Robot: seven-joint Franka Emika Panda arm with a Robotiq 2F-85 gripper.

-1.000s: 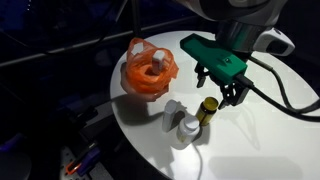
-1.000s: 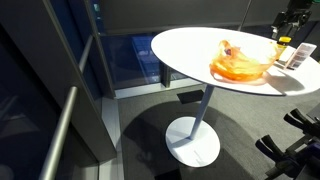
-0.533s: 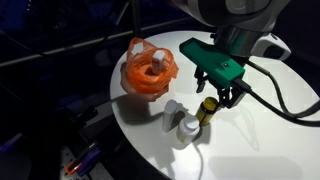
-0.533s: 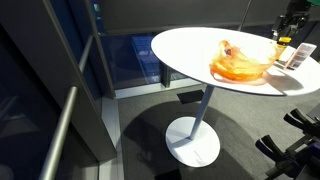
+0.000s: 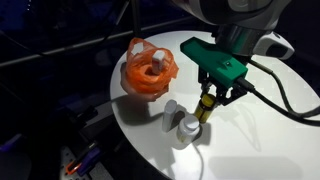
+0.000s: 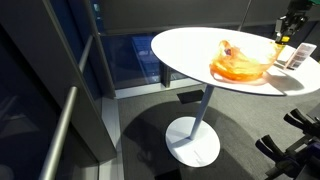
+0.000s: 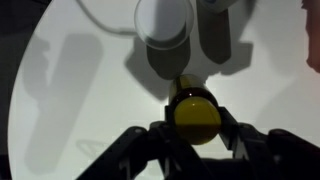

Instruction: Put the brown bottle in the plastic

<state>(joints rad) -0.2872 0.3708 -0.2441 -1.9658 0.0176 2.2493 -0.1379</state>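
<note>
Brown bottle (image 7: 194,118) between gripper (image 7: 192,135) fingers, mid-table.

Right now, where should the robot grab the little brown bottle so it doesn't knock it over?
Probably by the neck just under the yellow cap, coming straight down from above. The brown bottle stands upright, and a white bottle sits close beside it, so a side approach looks crowded. The gripper is above it, fingers either side of the cap.

Crinkled glossy orange plastic bag (image 5: 150,68)
</note>
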